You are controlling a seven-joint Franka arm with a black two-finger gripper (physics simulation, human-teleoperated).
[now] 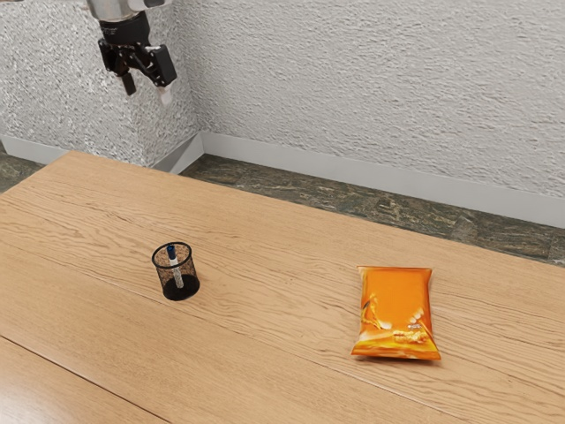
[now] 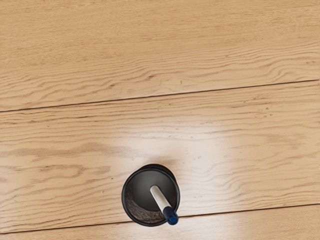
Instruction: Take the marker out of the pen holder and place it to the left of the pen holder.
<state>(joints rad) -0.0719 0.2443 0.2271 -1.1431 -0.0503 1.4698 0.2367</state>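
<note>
Exterior view shows, toward its left, the tool (image 1: 147, 91) raised high; its two fingers stand well apart, and nothing is held between them. Lower, well apart from the tool, the marker (image 1: 172, 253) stands tilted inside the black pen holder (image 1: 183, 291), blue end up, upon the wooden desk (image 1: 265, 344). More to the exterior view's right lies one orange bag (image 1: 396, 305).

I see the arm (image 1: 113, 8) reaching in between ten and eleven o'clock in the exterior view; its gripper (image 1: 147, 92) hangs open; the fingers (image 1: 165, 95) point toward five.
</note>
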